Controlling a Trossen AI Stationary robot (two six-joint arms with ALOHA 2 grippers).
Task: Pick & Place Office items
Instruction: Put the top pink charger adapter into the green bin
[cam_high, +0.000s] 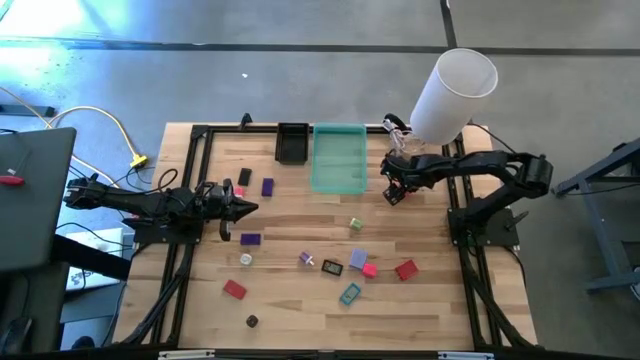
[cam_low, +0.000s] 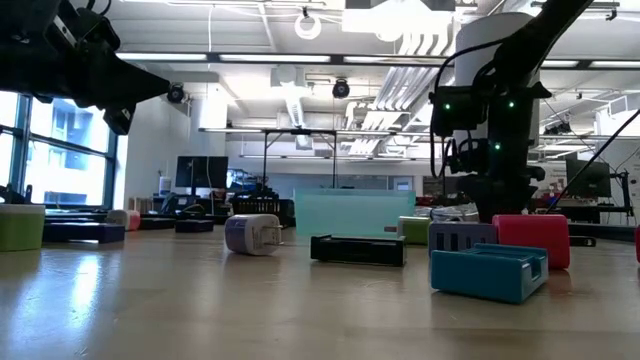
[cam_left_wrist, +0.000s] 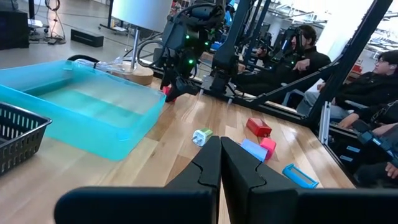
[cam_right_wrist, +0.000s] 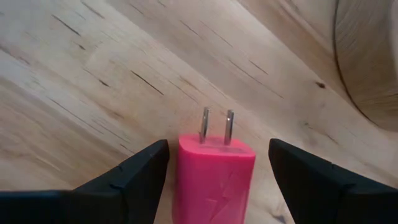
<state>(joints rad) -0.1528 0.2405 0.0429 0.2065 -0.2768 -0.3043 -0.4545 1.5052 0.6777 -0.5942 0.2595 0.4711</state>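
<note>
my right pincer (cam_right_wrist: 217, 163) stood wide astride the pink plug (cam_right_wrist: 214, 177) at the bottom middle of my wrist frame, untouched, so i judged i should centre it, then close squarely on its flat sides, while my left pincer (cam_high: 243, 208) waited shut at left.

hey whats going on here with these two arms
The right gripper is by the green tray, its open fingers on either side of a pink plug, not clamped on it. The left gripper waits shut over the table's left side. Other small pieces, like the red block, lie scattered on the table.
</note>
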